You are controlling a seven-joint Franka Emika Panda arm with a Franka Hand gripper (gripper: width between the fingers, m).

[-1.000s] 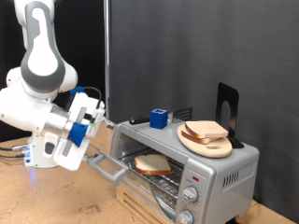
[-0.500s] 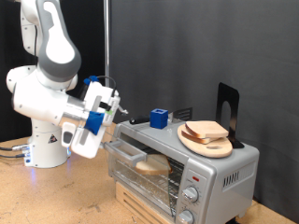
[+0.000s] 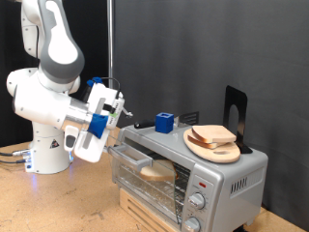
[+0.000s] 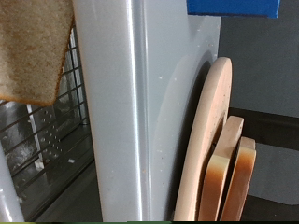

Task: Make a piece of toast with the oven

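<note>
The silver toaster oven (image 3: 227, 176) stands on the exterior view's right, its glass door raised but still partly open. The piece of toast (image 3: 157, 172) lies on the wire rack inside, seen through the glass. My gripper (image 3: 118, 109) hovers just above and to the left of the door's top edge and holds nothing that shows. In the wrist view the oven's metal top (image 4: 131, 112) fills the middle, with the toast (image 4: 33, 47) and the rack (image 4: 47, 140) beside it. My fingers do not show there.
A round wooden plate (image 3: 206, 148) with other bread slices (image 3: 212, 134) sits on the oven top; it also shows edge-on in the wrist view (image 4: 207, 140). A blue block (image 3: 165, 123) and a black stand (image 3: 235, 108) are on the oven too. A wooden box (image 3: 145, 206) carries the oven.
A second ago the door hung open and my gripper was low at its edge. The gripper rose, the door swung up, and little has moved in the last half second.
</note>
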